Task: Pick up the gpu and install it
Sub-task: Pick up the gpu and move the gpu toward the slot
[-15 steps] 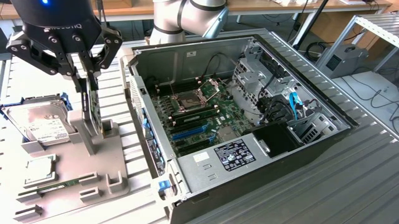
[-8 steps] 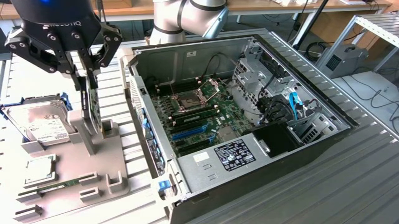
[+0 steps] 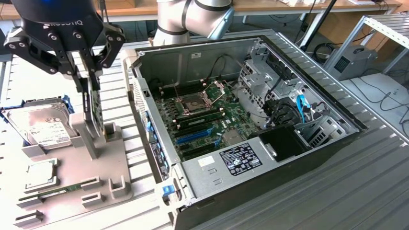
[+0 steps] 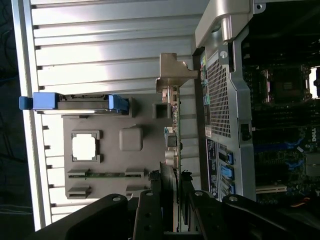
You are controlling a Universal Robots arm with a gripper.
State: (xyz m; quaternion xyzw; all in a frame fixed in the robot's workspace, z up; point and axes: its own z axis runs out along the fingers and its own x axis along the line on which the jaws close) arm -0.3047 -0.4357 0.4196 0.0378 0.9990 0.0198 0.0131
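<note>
The gpu [image 3: 96, 115] is a thin dark card standing on edge over the grey holder stand [image 3: 83, 163], to the exterior view's left of the open computer case [image 3: 332, 143]. My black gripper [image 3: 89, 81] reaches down from above, shut on the card's upper edge with a finger on each face. Whether the card's lower edge still rests in the holder is unclear. In the wrist view the gpu [image 4: 174, 135] shows edge-on, with its silvery bracket [image 4: 172, 75] at the far end and the gripper [image 4: 172, 192] clamped on the near end. The motherboard [image 3: 204, 120] lies exposed inside the case, with blue slots [image 3: 191, 136].
On the holder stand [image 4: 135, 165] sit a silver hard drive [image 3: 45, 127], a square processor [image 3: 39, 175] and a thin green memory stick [image 3: 61, 191]. The case's rear wall [image 4: 225, 100] stands close beside the card. A ribbed metal table [image 3: 332, 191] carries everything.
</note>
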